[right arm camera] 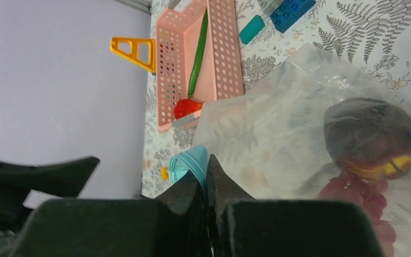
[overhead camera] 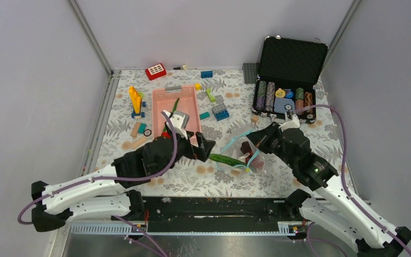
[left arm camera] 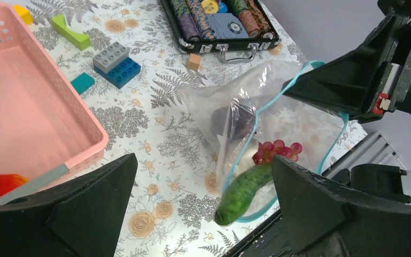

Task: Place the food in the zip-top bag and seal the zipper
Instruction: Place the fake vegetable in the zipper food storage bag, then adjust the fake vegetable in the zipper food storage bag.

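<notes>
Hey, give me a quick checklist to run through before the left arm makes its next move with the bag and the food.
1. Left gripper open and empty: ok.
2. Right gripper shut on the zipper, holding the bag mouth open: ok.
3. Green cucumber fully inside the zip-top bag: not ok, one end pokes out over the mouth edge.
4. Grape bunch and maroon fruit inside the bag: ok.
5. Pink basket cleared of food: not ok, a long green pod and a red piece lie in it.
6. Zipper sealed: not ok.

white arm shells [overhead camera: 77, 188], black wrist joints [overhead camera: 298, 147], purple cables [overhead camera: 344, 155]
</notes>
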Robot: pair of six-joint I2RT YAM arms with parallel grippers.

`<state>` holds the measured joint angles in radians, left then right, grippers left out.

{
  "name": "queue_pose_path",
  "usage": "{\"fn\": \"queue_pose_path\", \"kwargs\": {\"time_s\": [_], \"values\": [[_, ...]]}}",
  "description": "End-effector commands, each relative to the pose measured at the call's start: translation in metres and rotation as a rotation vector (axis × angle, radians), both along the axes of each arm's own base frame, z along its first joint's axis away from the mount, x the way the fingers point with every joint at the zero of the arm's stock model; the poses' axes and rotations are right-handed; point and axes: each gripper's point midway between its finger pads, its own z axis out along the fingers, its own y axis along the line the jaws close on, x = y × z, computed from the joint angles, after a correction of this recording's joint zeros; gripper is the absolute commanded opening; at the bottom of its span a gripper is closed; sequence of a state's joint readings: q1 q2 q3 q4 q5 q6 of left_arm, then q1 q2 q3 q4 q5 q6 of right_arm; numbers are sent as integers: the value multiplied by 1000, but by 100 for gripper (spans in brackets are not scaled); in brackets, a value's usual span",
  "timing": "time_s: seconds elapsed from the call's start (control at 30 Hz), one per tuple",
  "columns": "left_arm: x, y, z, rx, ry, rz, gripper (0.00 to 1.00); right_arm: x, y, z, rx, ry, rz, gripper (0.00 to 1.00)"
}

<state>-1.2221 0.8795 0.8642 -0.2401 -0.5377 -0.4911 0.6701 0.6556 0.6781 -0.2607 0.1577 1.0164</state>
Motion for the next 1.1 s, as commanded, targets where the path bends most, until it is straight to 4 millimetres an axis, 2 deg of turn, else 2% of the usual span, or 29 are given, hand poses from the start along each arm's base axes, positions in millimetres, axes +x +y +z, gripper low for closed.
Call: {"fn": "queue_pose_path", "kwargs": {"time_s": [0.0, 0.07, 0.2, 0.27, 0.37, 0.47, 0.53, 0.7, 0.73, 0.77, 0.83, 0.93, 1.0, 1.07], "values": [[-4, 0, 20, 10, 0, -158, 99, -9, 3, 19, -158, -60, 142, 3], [-7, -13, 18, -7, 24, -247, 99, -15, 11, 22, -197, -60, 226, 3], [-16, -45, 3, 39, 78, -408, 99, -31, 29, 22, -265, -20, 427, 3], [-21, -61, -5, 62, 114, -480, 94, -33, 35, 18, -294, 18, 485, 2], [-24, -77, -21, 107, 170, -544, 81, -35, 46, 15, -309, 36, 570, 0], [-11, -81, -45, 173, 215, -493, 66, -34, 53, 15, -326, 15, 636, 0], [-4, -82, -55, 208, 240, -455, 48, -37, 59, 14, -339, 2, 708, 0], [9, -80, -71, 267, 289, -373, 7, -42, 58, -2, -406, 21, 804, 0], [11, -79, -71, 270, 291, -358, 0, -42, 56, -6, -429, 15, 823, 0], [11, -77, -72, 272, 295, -346, 0, -42, 54, -9, -454, 12, 831, 2], [18, -70, -72, 274, 297, -283, 0, -39, 46, -15, -518, -8, 833, 9], [26, -60, -68, 253, 325, -198, 0, -35, 37, -16, -603, -118, 845, 31], [25, -58, -68, 227, 363, -184, 0, -31, 33, -8, -632, -241, 828, 47], [23, -60, -69, 202, 393, -176, 0, -33, 32, 13, -615, -413, 798, 60]]}}
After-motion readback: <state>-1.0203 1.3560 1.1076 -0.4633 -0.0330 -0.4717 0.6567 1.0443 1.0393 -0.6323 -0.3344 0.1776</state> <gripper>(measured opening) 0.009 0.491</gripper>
